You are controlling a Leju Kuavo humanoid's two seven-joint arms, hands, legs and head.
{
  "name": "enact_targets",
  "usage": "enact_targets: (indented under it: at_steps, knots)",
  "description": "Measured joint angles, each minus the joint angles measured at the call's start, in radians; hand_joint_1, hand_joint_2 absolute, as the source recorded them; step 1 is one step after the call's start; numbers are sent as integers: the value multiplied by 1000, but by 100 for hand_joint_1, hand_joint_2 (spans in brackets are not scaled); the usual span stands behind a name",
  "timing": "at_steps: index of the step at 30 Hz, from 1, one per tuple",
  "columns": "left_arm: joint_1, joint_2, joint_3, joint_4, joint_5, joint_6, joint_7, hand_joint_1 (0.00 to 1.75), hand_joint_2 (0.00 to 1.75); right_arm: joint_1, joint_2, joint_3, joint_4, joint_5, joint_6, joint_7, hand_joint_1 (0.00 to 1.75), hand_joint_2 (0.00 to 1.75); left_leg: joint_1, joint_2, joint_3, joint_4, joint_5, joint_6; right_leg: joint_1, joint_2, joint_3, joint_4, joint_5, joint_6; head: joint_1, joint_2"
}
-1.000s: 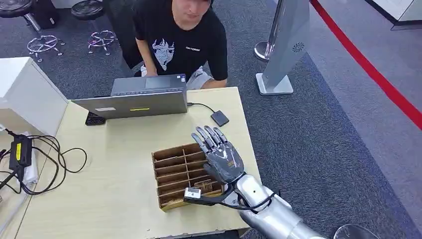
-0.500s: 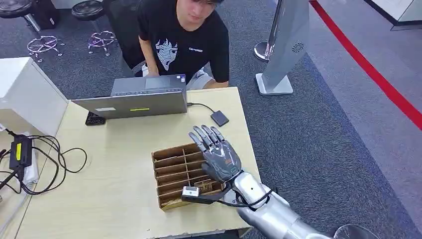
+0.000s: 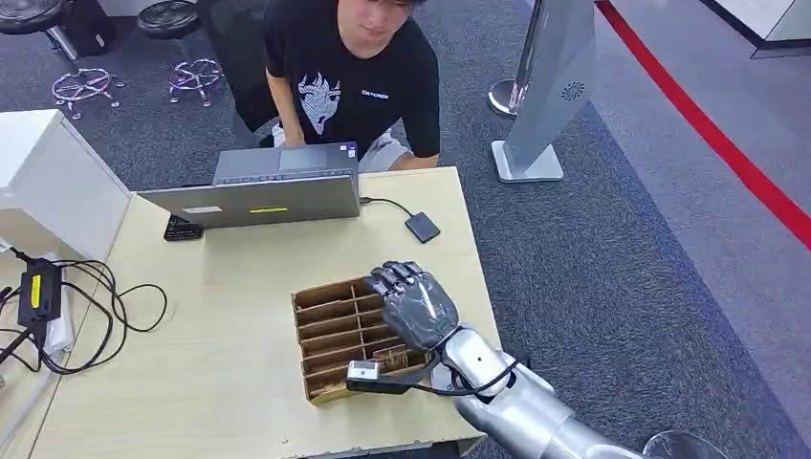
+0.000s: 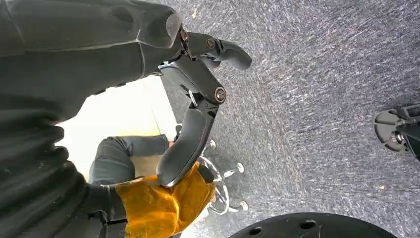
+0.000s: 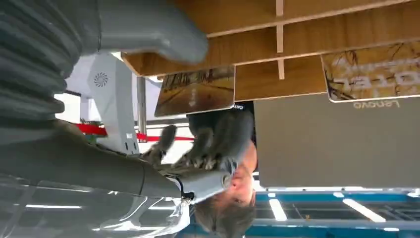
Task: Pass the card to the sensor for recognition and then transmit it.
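A pale wooden table [image 3: 230,316] is seen from above, set on dark grey carpet [image 3: 612,287] crossed by a red line [image 3: 712,134] at the right. On the table a brown wooden divided tray [image 3: 330,330] lies near the front right corner, its slots running across. The right hand [image 3: 413,304] is held just above the tray's right end, fingers curled downward over the slots; nothing is seen gripped in it. In the right wrist view two printed cards stand in the tray's compartments, one card [image 5: 195,90] close to the fingertips [image 5: 208,144] and a second card [image 5: 371,72] further along; whether the fingertips touch the near card cannot be told. A small black sensor [image 3: 422,228] on a cable lies on the table beyond the tray, well apart from the hand. A grey laptop [image 3: 258,191] stands open at the far edge, and a person in a black T-shirt [image 3: 349,86] is seated behind it. Tangled black cables [image 3: 86,306] lie at the table's left end beside a white cabinet [image 3: 48,182]. A grey floor stand [image 3: 550,86] rises at the right. The left hand [image 4: 193,124] hangs over the carpet, fingers loosely spread, holding nothing
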Motion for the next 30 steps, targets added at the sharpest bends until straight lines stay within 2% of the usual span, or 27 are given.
enact_targets:
  at_steps: [30]
  knots:
    - [0,0,28,0,-20,0,-3,0,175,-11,-3,15,-18,-27,-14,11,173,175,0,0,0,0,0,0,0,0,0,0,0,0,0,0]
